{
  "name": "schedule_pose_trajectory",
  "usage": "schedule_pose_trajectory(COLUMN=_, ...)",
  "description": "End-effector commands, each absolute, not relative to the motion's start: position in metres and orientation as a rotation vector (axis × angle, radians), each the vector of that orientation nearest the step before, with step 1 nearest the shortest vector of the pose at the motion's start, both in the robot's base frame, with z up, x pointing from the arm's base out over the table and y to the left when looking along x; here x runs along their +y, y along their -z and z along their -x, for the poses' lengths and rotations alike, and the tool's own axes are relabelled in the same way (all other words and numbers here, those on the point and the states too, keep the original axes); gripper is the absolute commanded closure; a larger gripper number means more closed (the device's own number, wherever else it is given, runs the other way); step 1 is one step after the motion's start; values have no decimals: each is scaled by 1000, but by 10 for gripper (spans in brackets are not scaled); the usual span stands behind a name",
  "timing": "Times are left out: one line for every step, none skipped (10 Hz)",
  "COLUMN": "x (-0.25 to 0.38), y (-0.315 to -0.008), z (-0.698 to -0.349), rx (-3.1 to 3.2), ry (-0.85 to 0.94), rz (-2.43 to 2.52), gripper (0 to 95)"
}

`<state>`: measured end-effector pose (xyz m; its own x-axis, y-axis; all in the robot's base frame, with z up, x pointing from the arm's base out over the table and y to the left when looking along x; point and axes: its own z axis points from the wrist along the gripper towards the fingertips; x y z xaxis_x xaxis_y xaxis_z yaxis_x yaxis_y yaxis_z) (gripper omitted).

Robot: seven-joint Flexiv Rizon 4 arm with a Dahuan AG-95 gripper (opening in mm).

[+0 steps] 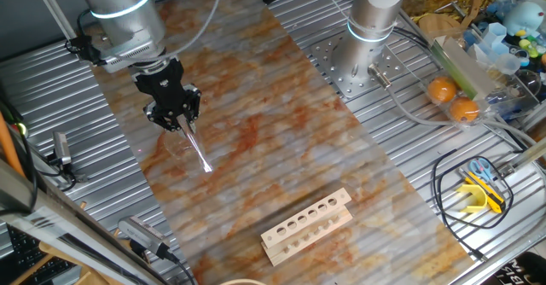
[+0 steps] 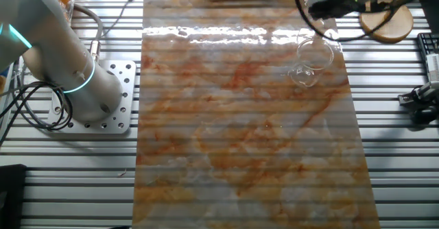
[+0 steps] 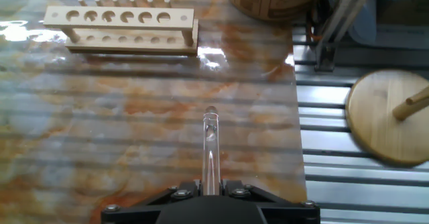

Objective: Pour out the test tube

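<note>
My gripper (image 1: 182,121) is shut on the test tube (image 1: 198,150), a thin clear glass tube that slants down and away from the fingers over the marbled mat. In the hand view the tube (image 3: 210,140) runs straight out from between the jaws of the gripper (image 3: 211,185), its far end pointing toward the wooden rack (image 3: 120,27). A clear glass beaker (image 2: 312,61) stands on the mat just below the gripper; it shows only faintly as a beaker (image 1: 182,145) under the tube. I cannot tell whether the tube holds any liquid.
The pale rack (image 1: 307,225) lies near the mat's front edge. A round wooden stand (image 3: 387,127) sits on the metal table beside the mat. A second arm's base (image 1: 367,37) is bolted at the back, with oranges (image 1: 452,99) and clutter to its right.
</note>
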<state>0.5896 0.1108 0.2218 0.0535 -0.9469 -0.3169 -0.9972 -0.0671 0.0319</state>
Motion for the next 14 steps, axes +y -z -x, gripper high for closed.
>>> schedule_pose_trajectory(x=113, y=-228, z=-587, rx=2051, ry=-347, rz=2120, gripper=950)
schedule_pose_trajectory(x=114, y=-230, z=-586, rx=2072, ry=-341, rz=2110, gripper=950)
schedule_pose_trajectory(x=116, y=-233, z=-584, rx=2110, ry=-326, rz=2089, gripper=950)
schedule_pose_trajectory(x=118, y=-235, z=-584, rx=2135, ry=-319, rz=2074, gripper=950)
schedule_pose_trajectory(x=119, y=-236, z=-583, rx=2150, ry=-316, rz=2063, gripper=950)
schedule_pose_trajectory(x=121, y=-239, z=-582, rx=2185, ry=-300, rz=2043, gripper=950)
schedule_pose_trajectory(x=122, y=-240, z=-581, rx=2205, ry=-296, rz=2029, gripper=950)
schedule_pose_trajectory(x=123, y=-242, z=-579, rx=2239, ry=-290, rz=2002, gripper=950)
schedule_pose_trajectory(x=126, y=-245, z=-577, rx=2292, ry=-275, rz=1965, gripper=950)
schedule_pose_trajectory(x=129, y=-247, z=-576, rx=2327, ry=-251, rz=1948, gripper=950)
schedule_pose_trajectory(x=131, y=-249, z=-573, rx=2388, ry=-220, rz=1901, gripper=950)
schedule_pose_trajectory(x=132, y=-250, z=-572, rx=2428, ry=-199, rz=1863, gripper=950)
schedule_pose_trajectory(x=134, y=-250, z=-572, rx=2464, ry=-202, rz=1812, gripper=950)
schedule_pose_trajectory(x=135, y=-250, z=-572, rx=2499, ry=-197, rz=1773, gripper=950)
